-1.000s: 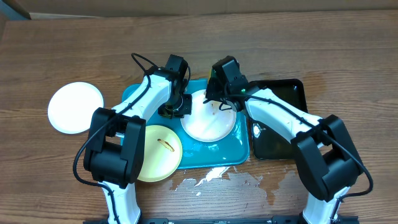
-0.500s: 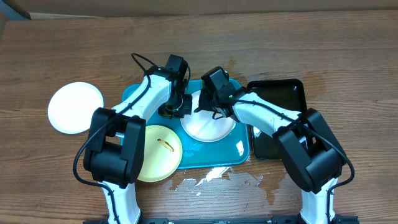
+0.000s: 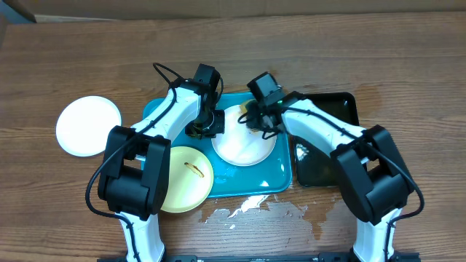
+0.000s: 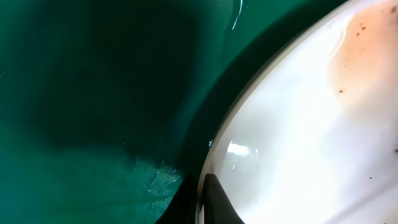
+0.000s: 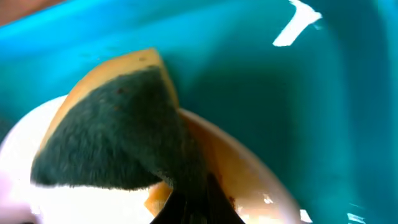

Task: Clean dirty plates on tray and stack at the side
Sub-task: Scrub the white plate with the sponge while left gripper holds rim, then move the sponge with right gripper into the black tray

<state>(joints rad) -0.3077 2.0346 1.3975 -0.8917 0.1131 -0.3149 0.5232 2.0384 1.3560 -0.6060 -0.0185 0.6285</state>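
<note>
One white plate (image 3: 89, 125) is seen set aside on the table, left of the blue tray (image 3: 269, 178); a smeared yellow plate (image 3: 186, 175) at the tray's near-left corner is judged uncleaned. On the tray, a stained second plate (image 3: 244, 145) is gripped at its left rim by the closed left claw (image 3: 206, 129), while a sponge (image 5: 112, 130) pinched in the right claw (image 3: 256, 120) is pressed to its far edge.

Brown wood-grain table (image 3: 364, 58) (pale worn patch (image 3: 247, 207) at front edge)

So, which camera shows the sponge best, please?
The right wrist view: the sponge appears close up, green pad over yellow foam, on the white plate. Overhead, the right claw mostly hides it; the left wrist view misses it.
</note>
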